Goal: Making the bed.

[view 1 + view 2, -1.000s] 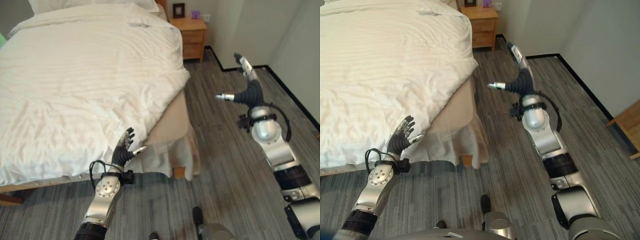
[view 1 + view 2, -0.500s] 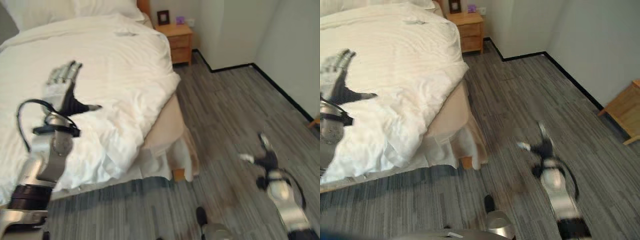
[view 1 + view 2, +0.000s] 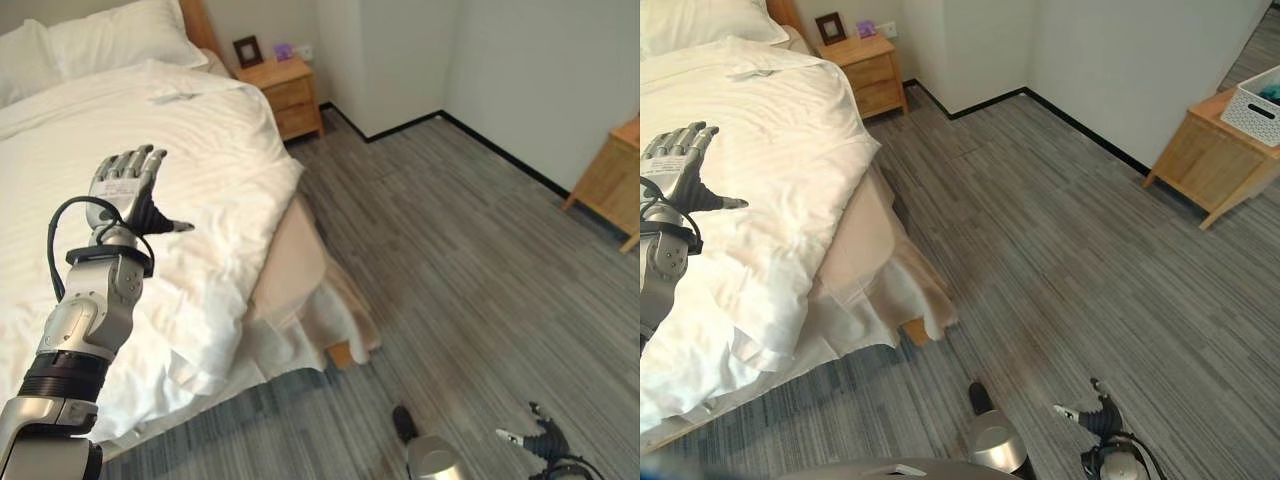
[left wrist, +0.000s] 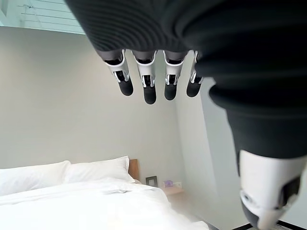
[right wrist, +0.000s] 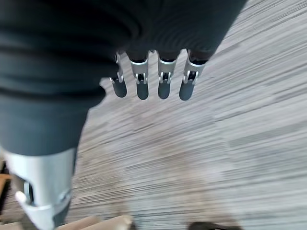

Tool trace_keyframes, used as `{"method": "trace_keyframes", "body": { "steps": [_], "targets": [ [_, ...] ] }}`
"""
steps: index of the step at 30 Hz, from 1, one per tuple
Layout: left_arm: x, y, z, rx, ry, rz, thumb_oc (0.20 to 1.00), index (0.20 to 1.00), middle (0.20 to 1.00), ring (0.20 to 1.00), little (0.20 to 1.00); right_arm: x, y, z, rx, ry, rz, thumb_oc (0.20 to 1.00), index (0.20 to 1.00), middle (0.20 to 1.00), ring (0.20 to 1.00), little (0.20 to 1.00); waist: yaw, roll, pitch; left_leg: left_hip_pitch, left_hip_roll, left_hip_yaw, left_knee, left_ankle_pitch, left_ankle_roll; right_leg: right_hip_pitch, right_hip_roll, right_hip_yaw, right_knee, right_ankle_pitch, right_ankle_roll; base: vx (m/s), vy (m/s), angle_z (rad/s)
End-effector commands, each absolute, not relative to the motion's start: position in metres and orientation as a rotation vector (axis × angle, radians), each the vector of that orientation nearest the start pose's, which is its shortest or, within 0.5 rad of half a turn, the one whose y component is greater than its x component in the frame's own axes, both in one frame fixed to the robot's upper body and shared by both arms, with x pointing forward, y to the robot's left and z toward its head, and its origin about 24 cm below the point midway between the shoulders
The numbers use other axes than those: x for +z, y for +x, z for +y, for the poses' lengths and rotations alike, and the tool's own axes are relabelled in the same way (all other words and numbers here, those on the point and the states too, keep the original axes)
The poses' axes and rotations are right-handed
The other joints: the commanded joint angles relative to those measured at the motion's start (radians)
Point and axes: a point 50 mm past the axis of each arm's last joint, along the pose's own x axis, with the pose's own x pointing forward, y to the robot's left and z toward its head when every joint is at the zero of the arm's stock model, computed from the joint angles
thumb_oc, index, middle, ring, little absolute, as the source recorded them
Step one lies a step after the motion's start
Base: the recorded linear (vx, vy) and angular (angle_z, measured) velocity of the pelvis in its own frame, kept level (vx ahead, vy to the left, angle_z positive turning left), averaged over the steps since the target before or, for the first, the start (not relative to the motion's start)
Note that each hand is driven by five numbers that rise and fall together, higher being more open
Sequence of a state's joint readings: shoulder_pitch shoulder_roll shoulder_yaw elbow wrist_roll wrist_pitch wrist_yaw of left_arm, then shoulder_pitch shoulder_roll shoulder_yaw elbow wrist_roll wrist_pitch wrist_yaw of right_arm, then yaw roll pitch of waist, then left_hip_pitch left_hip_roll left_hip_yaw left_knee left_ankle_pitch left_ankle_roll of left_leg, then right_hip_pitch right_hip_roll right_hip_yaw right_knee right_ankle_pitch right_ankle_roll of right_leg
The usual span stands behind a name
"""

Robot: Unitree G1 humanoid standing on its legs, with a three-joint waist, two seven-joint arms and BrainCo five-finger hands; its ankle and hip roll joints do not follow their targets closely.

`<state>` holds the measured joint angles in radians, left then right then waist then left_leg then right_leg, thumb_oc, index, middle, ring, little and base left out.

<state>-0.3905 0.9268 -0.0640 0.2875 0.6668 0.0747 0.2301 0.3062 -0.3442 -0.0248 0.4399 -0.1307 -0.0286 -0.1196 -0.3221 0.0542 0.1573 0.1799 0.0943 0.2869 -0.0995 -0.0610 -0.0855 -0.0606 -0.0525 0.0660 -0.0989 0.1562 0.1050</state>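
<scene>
While 2 pillows (image 3: 100, 45) lie on 1 bed (image 3: 230, 170), left hand (image 3: 125, 185) and right hand (image 3: 1102, 418) are released, empty.

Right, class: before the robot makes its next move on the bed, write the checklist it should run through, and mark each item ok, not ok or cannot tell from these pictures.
1. Left hand free to grasp: ok, it is raised above the duvet with fingers straight, holding nothing.
2. Right hand free: ok, it hangs low over the grey floor, fingers straight, away from the bed.
3. Duvet smooth: not ok, it is rumpled and bunched at the near corner.
4. Duvet covering the mattress side: not ok, the beige side is exposed.
5. Pillows at the head: ok.
6. Far side of the bed tidy: cannot tell.
</scene>
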Motion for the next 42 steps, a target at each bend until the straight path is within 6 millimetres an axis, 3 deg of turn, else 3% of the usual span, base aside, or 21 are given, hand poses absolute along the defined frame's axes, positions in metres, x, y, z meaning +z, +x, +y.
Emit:
{"method": "trace_keyframes", "body": {
  "steps": [1, 12, 26, 27, 29, 32, 34, 36, 39, 40, 41, 42],
  "targets": [
    [0.217, 0.304, 0.318, 0.501, 1.382, -0.306, 1.0, 1.0, 1.0, 1.0, 1.0, -0.062, 0.156, -0.266, -0.146, -0.486, 0.538, 1.0, 1.0, 1.0, 1.0, 1.0, 0.013, -0.057, -0.022, 0.015, -0.015, -0.057, 0.012, 0.02, -0.008, 0.102, -0.079, -0.005, 0.029, -0.082, 0.055, 0.03, -0.024, 0.05],
    [0.182, 0.264, 0.303, 0.424, 1.186, -0.355, 1.0, 1.0, 1.0, 1.0, 1.0, -0.055, 0.173, -0.263, -0.128, -0.481, 0.5, 1.0, 1.0, 1.0, 1.0, 1.0, 0.085, -0.071, -0.021, 0.005, -0.02, -0.094, 0.012, 0.012, 0.005, 0.107, -0.08, -0.021, 0.035, -0.095, 0.046, 0.02, -0.003, 0.14],
    [0.183, 0.254, 0.295, 0.405, 1.126, -0.41, 1.0, 1.0, 1.0, 1.0, 1.0, -0.056, 0.175, -0.267, -0.146, -0.478, 0.515, 1.0, 1.0, 1.0, 1.0, 1.0, 0.121, -0.077, -0.017, -0.001, -0.033, -0.117, 0.012, 0.013, 0.017, 0.11, -0.093, -0.037, 0.046, -0.097, 0.043, 0.02, -0.001, 0.12],
    [-0.008, 0.221, 0.291, 0.327, 0.285, 0.245, 1.0, 1.0, 1.0, 1.0, 1.0, -0.043, 0.217, -0.271, -0.166, -0.344, 0.438, 1.0, 1.0, 1.0, 1.0, 1.0, 0.205, -0.062, 0.064, -0.238, 0.101, -0.054, 0.177, 0.125, -0.084, 0.087, -0.096, -0.151, 0.012, -0.156, 0.033, 0.03, 0.014, 0.05],
    [-0.016, 0.212, 0.296, 0.341, 0.287, 0.291, 1.0, 1.0, 1.0, 1.0, 1.0, -0.043, 0.217, -0.274, -0.172, -0.339, 0.445, 1.0, 1.0, 1.0, 1.0, 1.0, 0.199, -0.056, 0.05, -0.196, 0.094, -0.035, 0.126, 0.133, -0.076, 0.088, -0.099, -0.164, 0.012, -0.142, 0.039, 0.04, 0.043, 0.01],
    [-0.015, 0.207, 0.312, 0.366, 0.398, 0.328, 1.0, 1.0, 1.0, 1.0, 1.0, -0.041, 0.218, -0.273, -0.165, -0.34, 0.441, 1.0, 1.0, 1.0, 1.0, 1.0, 0.192, -0.052, 0.025, -0.145, 0.075, -0.028, 0.046, 0.138, -0.065, 0.089, -0.104, -0.179, 0.012, -0.131, 0.045, 0.06, 0.047, 0.11],
    [-0.009, 0.201, 0.332, 0.453, 0.459, 0.342, 1.0, 1.0, 1.0, 1.0, 1.0, -0.041, 0.219, -0.274, -0.155, -0.364, 0.445, 1.0, 1.0, 1.0, 1.0, 1.0, 0.197, -0.05, 0.008, -0.127, 0.06, -0.035, 0.024, 0.126, -0.058, 0.092, -0.11, -0.188, 0.012, -0.131, 0.051, 0.08, 0.058, 0.22],
    [0.006, 0.199, 0.358, 0.579, 0.526, 0.333, 1.0, 1.0, 1.0, 1.0, 1.0, -0.044, 0.213, -0.276, -0.161, -0.358, 0.463, 1.0, 1.0, 1.0, 1.0, 1.0, 0.193, -0.053, 0.005, -0.121, 0.074, -0.003, 0.024, 0.132, -0.066, 0.104, -0.124, -0.208, 0.012, -0.127, 0.057, 0.03, 0.06, 0.13],
    [0.049, 0.205, 0.403, 0.703, 0.798, 0.317, 1.0, 1.0, 1.0, 1.0, 1.0, -0.042, 0.206, -0.279, -0.159, -0.362, 0.453, 1.0, 1.0, 1.0, 1.0, 1.0, 0.171, -0.061, -0.005, -0.109, 0.097, 0.051, 0.021, 0.14, -0.078, 0.11, -0.135, -0.241, 0.016, -0.121, 0.071, 0.04, 0.048, 0.47],
    [0.05, 0.206, 0.403, 0.702, 0.801, 0.316, 1.0, 1.0, 1.0, 1.0, 1.0, -0.042, 0.205, -0.279, -0.159, -0.359, 0.453, 1.0, 1.0, 1.0, 1.0, 1.0, 0.172, -0.063, -0.004, -0.109, 0.097, 0.05, 0.021, 0.14, -0.079, 0.111, -0.135, -0.242, 0.016, -0.122, 0.071, 0.07, 0.044, 0.63],
    [0.073, 0.211, 0.417, 0.749, 0.881, 0.279, 1.0, 1.0, 1.0, 1.0, 1.0, -0.039, 0.204, -0.281, -0.156, -0.378, 0.44, 1.0, 1.0, 1.0, 1.0, 1.0, 0.162, -0.063, -0.006, -0.105, 0.098, 0.06, 0.022, 0.141, -0.079, 0.113, -0.14, -0.245, 0.019, -0.118, 0.079, 0.11, 0.09, 0.38],
    [0.109, 0.214, 0.435, 0.82, 0.986, 0.217, 1.0, 1.0, 1.0, 1.0, 1.0, -0.04, 0.198, -0.285, -0.16, -0.39, 0.449, 1.0, 1.0, 1.0, 1.0, 1.0, 0.148, -0.066, -0.011, -0.097, 0.09, 0.075, 0.019, 0.135, -0.074, 0.116, -0.157, -0.252, 0.028, -0.11, 0.093, 0.13, 0.139, 0.21]
  ]
}}
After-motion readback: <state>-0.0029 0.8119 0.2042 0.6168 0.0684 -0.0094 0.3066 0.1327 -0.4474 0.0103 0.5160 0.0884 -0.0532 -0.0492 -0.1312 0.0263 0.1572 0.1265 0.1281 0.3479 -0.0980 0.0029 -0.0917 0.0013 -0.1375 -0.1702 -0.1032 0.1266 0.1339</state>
